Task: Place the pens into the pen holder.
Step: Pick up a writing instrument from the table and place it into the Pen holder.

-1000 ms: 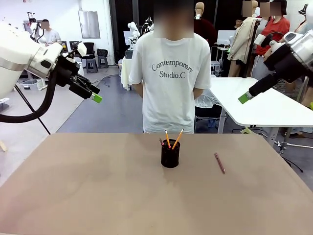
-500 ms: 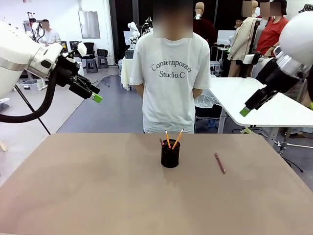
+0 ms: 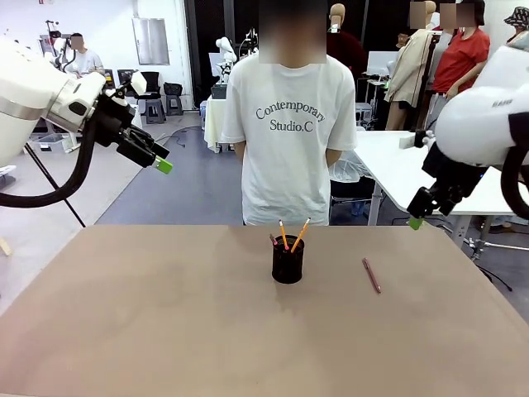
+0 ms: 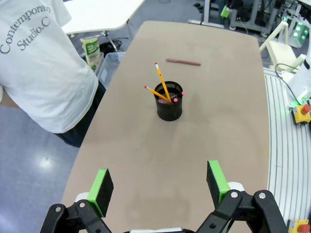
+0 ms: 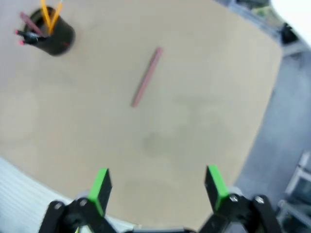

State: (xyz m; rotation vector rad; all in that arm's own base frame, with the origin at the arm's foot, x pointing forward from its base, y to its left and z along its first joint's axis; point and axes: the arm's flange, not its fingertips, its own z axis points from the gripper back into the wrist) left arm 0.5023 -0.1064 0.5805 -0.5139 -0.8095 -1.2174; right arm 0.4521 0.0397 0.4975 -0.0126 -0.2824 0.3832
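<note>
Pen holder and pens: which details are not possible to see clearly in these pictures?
- Pen holder, front view: its dark wall hides the lower parts of the pencils; the count of items inside is uncertain.
- Brownish-pink pen, right wrist view: blur hides which end is the tip.
- Person, front view: the hands are behind the back, hidden by the body.

The tan table (image 3: 124,314) bears a black pen holder (image 3: 288,265) and, apart from it, a brownish-pink pen (image 3: 372,275).
</note>
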